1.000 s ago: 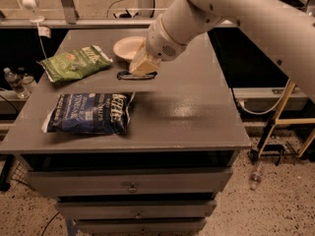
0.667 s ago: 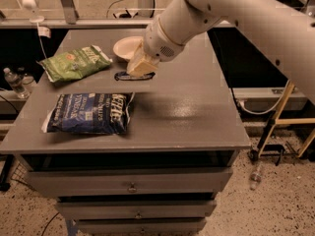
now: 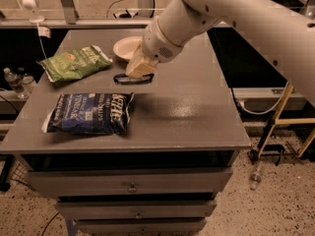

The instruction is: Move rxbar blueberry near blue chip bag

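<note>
The rxbar blueberry (image 3: 132,78) is a small flat dark wrapper being let go above the grey table (image 3: 197,112), just in front of a white bowl. My gripper (image 3: 139,68) is right over it, at or touching its top side, and covers part of it. The blue chip bag (image 3: 91,113) lies flat on the front left of the table, a short way in front of and left of the bar.
A green chip bag (image 3: 75,62) lies at the back left. A white bowl (image 3: 127,46) stands behind the gripper. My arm (image 3: 236,14) reaches in from the upper right. Drawers (image 3: 130,186) sit below the table's front edge.
The gripper has opened over the bar. The bar has moved slightly to the front and left, and both bags have stayed where they were.
</note>
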Action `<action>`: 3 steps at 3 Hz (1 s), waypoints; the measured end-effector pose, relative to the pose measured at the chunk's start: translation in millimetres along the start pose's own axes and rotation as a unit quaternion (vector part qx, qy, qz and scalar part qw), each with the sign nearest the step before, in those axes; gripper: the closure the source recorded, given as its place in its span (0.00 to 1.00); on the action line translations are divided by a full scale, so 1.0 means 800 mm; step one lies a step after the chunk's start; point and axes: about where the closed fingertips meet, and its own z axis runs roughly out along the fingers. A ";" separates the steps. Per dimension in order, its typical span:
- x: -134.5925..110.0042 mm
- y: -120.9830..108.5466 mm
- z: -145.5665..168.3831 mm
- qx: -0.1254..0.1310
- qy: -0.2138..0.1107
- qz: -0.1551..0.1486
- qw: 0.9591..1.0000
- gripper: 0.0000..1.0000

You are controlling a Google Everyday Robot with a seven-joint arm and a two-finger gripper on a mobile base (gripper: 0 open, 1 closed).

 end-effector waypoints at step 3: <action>-0.002 0.002 0.004 -0.003 0.000 -0.002 1.000 0.00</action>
